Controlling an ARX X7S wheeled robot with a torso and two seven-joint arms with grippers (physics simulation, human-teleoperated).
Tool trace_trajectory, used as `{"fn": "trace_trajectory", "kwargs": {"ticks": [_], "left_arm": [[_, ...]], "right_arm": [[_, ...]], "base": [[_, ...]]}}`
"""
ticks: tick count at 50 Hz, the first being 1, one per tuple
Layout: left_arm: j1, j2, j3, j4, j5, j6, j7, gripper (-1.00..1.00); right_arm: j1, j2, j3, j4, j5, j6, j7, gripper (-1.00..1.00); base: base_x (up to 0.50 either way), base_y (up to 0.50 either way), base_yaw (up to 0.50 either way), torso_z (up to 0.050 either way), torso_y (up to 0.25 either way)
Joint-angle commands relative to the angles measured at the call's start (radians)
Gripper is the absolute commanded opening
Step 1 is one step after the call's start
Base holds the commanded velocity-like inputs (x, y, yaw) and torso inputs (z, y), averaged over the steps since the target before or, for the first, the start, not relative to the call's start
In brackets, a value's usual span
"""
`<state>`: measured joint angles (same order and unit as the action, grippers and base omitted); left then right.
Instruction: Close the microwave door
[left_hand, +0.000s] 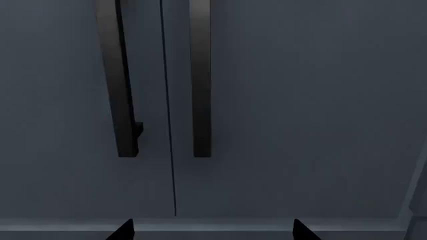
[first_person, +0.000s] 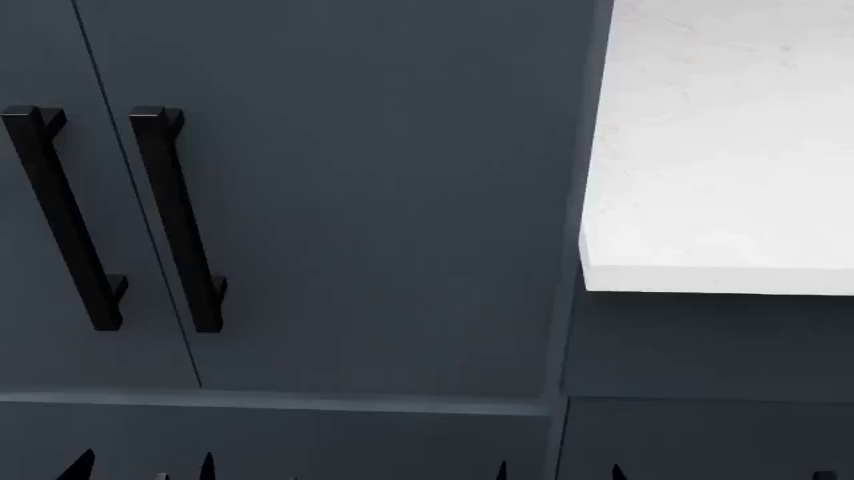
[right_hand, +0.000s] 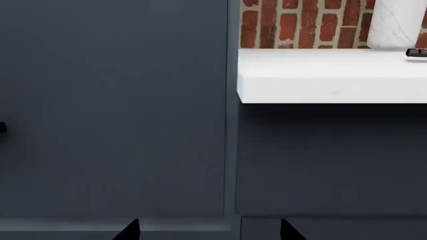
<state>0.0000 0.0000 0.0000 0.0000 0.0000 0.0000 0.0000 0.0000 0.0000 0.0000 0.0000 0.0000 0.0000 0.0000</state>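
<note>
The microwave and its door are out of view in every frame. My left gripper (left_hand: 212, 231) is open, only its two black fingertips showing, with nothing between them; it faces dark grey-blue cabinet doors (left_hand: 280, 100) with two vertical black handles (left_hand: 201, 80). My right gripper (right_hand: 209, 231) is open too and holds nothing, pointing at a dark cabinet panel (right_hand: 113, 110) beside a white counter (right_hand: 333, 75). In the head view both pairs of fingertips just peek in at the lower edge, the left gripper (first_person: 140, 468) and the right gripper (first_person: 558, 472).
Tall dark cabinet doors (first_person: 374, 200) with two black bar handles (first_person: 176, 220) fill the head view. A white marble counter (first_person: 727, 150) juts out at the right. Behind it a red brick wall (right_hand: 300, 22), a white cylinder (right_hand: 397, 22) and a small dark object (right_hand: 417, 52).
</note>
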Motion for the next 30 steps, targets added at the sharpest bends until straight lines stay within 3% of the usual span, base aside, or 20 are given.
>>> {"fn": "trace_trajectory", "kwargs": {"ticks": [1, 30], "left_arm": [[-0.002, -0.015, 0.018, -0.005, -0.016, 0.002, -0.020, 1.00], [-0.003, -0.073, 0.094, 0.020, -0.071, -0.015, -0.093, 1.00]], "right_arm": [[0.000, 0.018, -0.022, 0.013, 0.011, -0.029, 0.016, 1.00], [-0.010, 0.072, -0.092, -0.004, 0.072, -0.046, 0.090, 1.00]], "base": [[0.00, 0.00, 0.00, 0.000, 0.000], [0.00, 0.00, 0.00, 0.000, 0.000]]}}
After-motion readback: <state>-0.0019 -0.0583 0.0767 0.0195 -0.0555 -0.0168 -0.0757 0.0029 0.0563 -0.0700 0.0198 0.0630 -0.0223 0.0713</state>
